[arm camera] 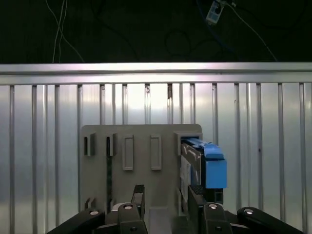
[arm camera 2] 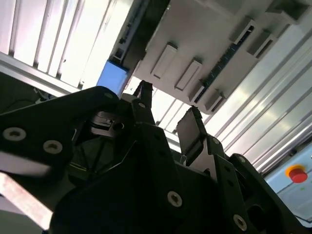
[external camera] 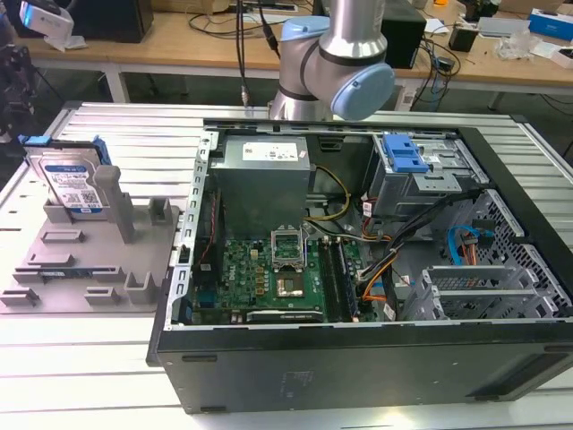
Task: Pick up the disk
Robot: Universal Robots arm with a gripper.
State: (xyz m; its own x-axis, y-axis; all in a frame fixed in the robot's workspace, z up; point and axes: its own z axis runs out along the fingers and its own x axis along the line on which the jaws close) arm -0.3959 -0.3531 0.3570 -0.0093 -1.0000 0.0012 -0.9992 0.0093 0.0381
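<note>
The disk point(external camera: 73, 184) stands on edge in a slot of the grey fixture tray point(external camera: 81, 278), on the slatted desk point(external camera: 89, 358) at the exterior view's left, beside the open computer case point(external camera: 358, 367). It looks stiff, fairly heavy and smooth-faced, so gripping across its flat sides near the top edge seems safest. The fingers point(arm camera: 139, 195) are spread apart, empty and not touching it.

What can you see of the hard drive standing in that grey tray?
The disk is a flat, silver, metal-looking rectangle with a blue-and-white label on its face and blue plastic rails along its edges. It stands nearly upright on one edge, slotted into the grey fixture tray on the ribbed table at the exterior view's left, next to one of the tray's upright posts. Nothing but the tray appears to touch it. The gripper is open and holds nothing.
</note>
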